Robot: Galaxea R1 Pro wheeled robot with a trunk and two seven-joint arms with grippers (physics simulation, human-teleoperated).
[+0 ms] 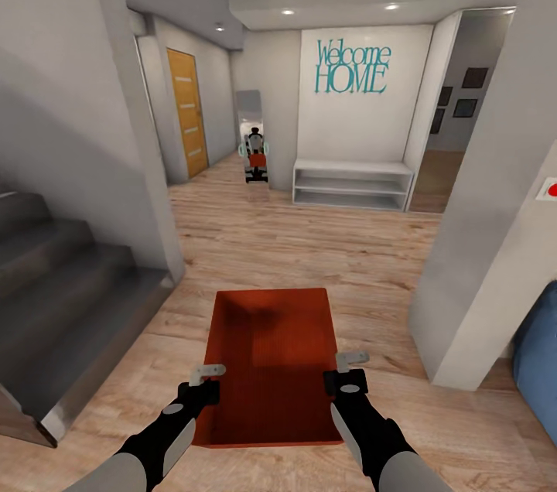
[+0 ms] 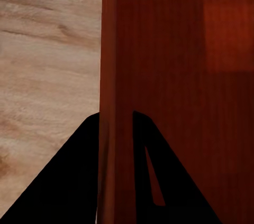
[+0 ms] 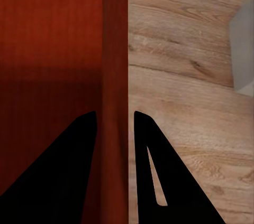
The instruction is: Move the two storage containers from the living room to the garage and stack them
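Note:
One orange-red storage container (image 1: pixel 271 360) hangs in front of me above the wood-plank floor, held level between both arms. My left gripper (image 1: pixel 203 382) is shut on its left wall (image 2: pixel 114 76), one finger on each side of the wall. On the opposite side, my right gripper (image 1: pixel 346 370) pinches the right wall (image 3: pixel 115 65) the same way. The ribbed inside bottom (image 3: pixel 47 39) of the bin holds nothing.
Grey stairs (image 1: pixel 62 298) rise at the left. A white pillar (image 1: pixel 487 229) stands at the right, with a blue sofa edge (image 1: pixel 538 368) beyond it. Ahead are a white shelf bench (image 1: pixel 352 184), a mirror (image 1: pixel 254 140), a "Welcome HOME" wall and an orange door (image 1: pixel 187 113).

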